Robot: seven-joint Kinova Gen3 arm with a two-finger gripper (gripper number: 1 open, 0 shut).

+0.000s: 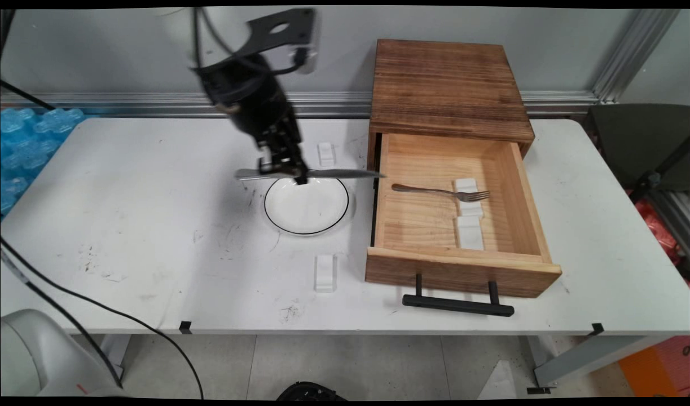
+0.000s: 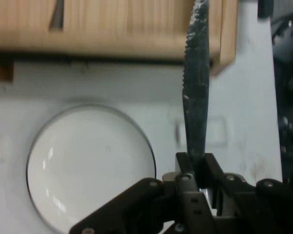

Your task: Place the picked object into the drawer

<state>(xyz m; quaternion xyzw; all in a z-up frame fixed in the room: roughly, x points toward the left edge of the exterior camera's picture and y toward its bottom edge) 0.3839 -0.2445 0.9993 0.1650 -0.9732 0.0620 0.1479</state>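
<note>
My gripper (image 1: 291, 172) hangs above the far rim of a white plate (image 1: 306, 206) and is shut on a table knife (image 1: 308, 174). The knife lies level, its blade tip reaching the left wall of the open wooden drawer (image 1: 463, 268). In the hand view the serrated knife (image 2: 196, 92) rises from between the gripper (image 2: 195, 163) fingers toward the drawer (image 2: 136, 29), with the plate (image 2: 88, 165) below left. A fork (image 1: 440, 193) lies inside the drawer across a small white rest (image 1: 467, 197).
The drawer sticks out of a dark wooden cabinet (image 1: 446, 84) and has a black handle (image 1: 457, 304) near the table's front edge. Small white blocks sit beyond the plate (image 1: 325, 153) and in front of it (image 1: 325, 272). Blue bubble wrap (image 1: 31, 146) lies far left.
</note>
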